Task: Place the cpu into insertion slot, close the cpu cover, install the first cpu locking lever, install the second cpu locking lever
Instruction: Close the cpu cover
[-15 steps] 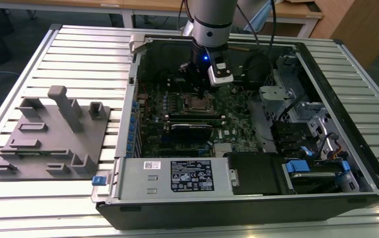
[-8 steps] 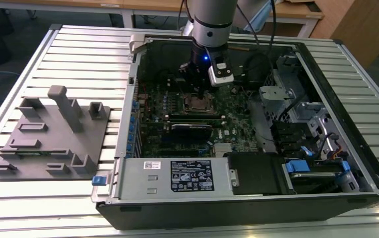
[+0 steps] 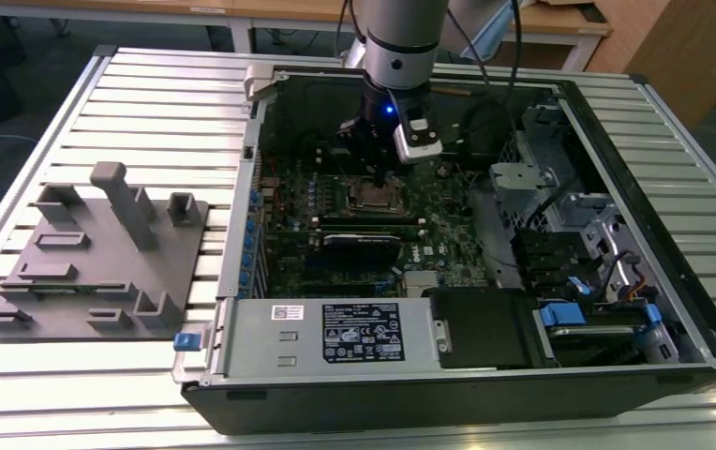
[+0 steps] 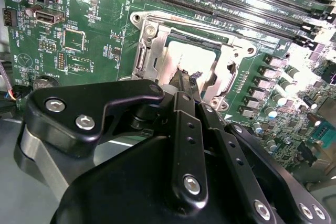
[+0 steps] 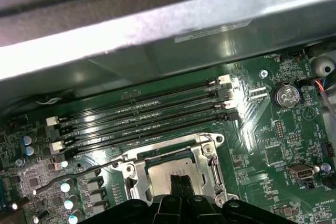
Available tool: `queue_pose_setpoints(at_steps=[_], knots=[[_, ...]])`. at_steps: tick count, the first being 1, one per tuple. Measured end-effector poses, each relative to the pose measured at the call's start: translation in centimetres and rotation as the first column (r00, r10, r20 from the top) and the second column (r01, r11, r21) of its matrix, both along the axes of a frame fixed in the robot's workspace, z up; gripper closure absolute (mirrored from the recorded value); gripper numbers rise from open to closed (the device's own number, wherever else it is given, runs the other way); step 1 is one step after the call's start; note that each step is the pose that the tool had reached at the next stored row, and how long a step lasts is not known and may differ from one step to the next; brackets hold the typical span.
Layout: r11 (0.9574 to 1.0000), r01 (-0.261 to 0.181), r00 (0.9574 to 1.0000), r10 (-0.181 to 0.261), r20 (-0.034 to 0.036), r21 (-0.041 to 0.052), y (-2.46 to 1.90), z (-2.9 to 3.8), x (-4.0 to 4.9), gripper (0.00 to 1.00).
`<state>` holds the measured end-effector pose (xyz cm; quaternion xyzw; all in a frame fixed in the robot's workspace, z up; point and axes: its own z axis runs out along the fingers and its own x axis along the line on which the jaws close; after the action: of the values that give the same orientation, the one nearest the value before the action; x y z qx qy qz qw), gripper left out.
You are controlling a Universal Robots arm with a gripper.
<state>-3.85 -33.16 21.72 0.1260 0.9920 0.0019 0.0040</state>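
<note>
- I watched the arm point(image 3: 395, 37) reaching down into the open computer case point(image 3: 708, 337), with the pincer point(image 5: 181, 181) low over the green motherboard point(image 5: 273, 145).
- The pincer was clenched: in both wrist views its two thin black fingers point(image 4: 184, 85) stood pressed one against the other, and I saw nothing between them.
- The cpu point(image 5: 157, 177) lay flat directly under the fingertips, its dull silver top showing on both sides of them. I could not tell if the tips touched it or stood just above it.
- The cpu sat inside the insertion slot point(image 3: 371, 195), so the slot was also right below the pincer.
- The cpu cover point(image 4: 231, 69) lay down flat around the cpu, and the chip showed through its window. Its frame surrounded the spot where the fingertips pointed.
- A thin dark lever rod point(image 5: 79, 174) ran along the board just beside the slot, at one side of the pincer. Whether it was locked, I could not tell.
- The long black memory slots point(image 5: 142, 108) lay in a row near the slot, a little beyond the fingertips.
- A round coin battery point(image 5: 286, 95) sat on the board further away from the pincer.
- A grey fixture block point(image 3: 96, 262) stood on the slatted table point(image 3: 158, 94) outside the case, well apart from the pincer, toward the exterior view's left.
</note>
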Motion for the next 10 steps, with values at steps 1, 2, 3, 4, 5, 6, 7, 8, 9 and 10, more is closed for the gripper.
queue_pose_setpoints(at_steps=[1,2,3,4,5,6,7,8,9,10], knots=[[1.0000,-0.005,1.0000,0.005,0.0000,0.0000,0.00,0.00,0.00,0.90],[1.0000,-0.009,1.0000,0.009,0.0000,0.0000,0.00,0.00,0.00,0.90],[1.0000,-0.010,1.0000,0.010,0.0000,0.0000,0.00,0.00,0.00,0.90],[1.0000,-0.010,1.0000,0.010,0.0000,0.0000,0.00,0.00,0.00,0.90],[1.0000,-0.010,1.0000,0.010,0.0000,0.0000,0.00,0.00,0.00,0.90],[1.0000,-0.010,1.0000,0.010,0.0000,0.0000,0.00,0.00,0.00,0.90],[1.0000,-0.010,1.0000,0.010,-0.0001,0.0000,0.00,0.00,0.00,0.90],[0.9999,-0.010,0.9999,0.010,0.0000,0.0000,0.00,0.00,0.00,0.90],[0.9999,-0.011,0.9999,0.011,0.0000,0.0000,0.00,0.00,0.00,0.90],[0.9999,-0.015,0.9999,0.015,0.0000,0.0000,0.00,0.00,0.00,0.90]])
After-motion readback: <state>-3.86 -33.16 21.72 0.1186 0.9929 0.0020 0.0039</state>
